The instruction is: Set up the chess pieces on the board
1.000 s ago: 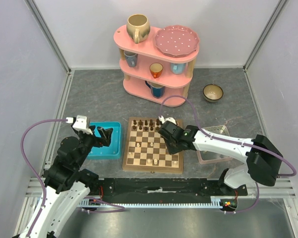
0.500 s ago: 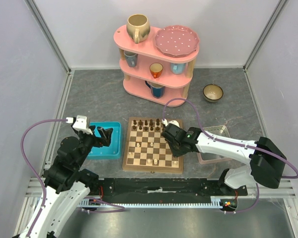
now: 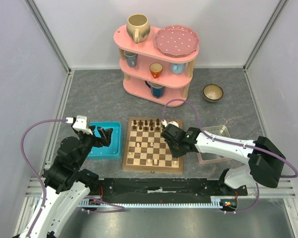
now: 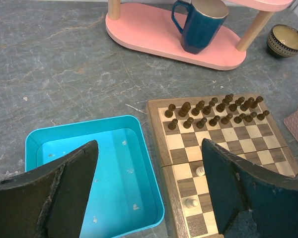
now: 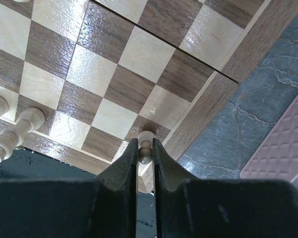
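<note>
The board (image 3: 139, 148) lies between the arms. My right gripper (image 5: 145, 147) is shut on a cream pawn (image 5: 146, 138), whose base is at a dark square next to the board's (image 5: 114, 59) right border. I cannot tell if it touches. In the top view this gripper (image 3: 175, 148) is over the board's right side. Other cream pieces (image 5: 7, 133) stand at the near row; two show in the left wrist view (image 4: 191, 202). My left gripper (image 4: 149, 148) is open and empty above the turquoise tray (image 4: 44, 144), left of the board (image 4: 223, 144).
Dark brown chessmen (image 3: 147, 125) fill the board's two far rows. A clear pink-rimmed tray (image 3: 214, 145) sits right of the board. A pink shelf (image 3: 156, 59) with cups stands behind, and a small bowl (image 3: 213, 92) is at the back right.
My right gripper has shifted a little toward the board's right and near side with the pawn in it. The left arm has not moved.
</note>
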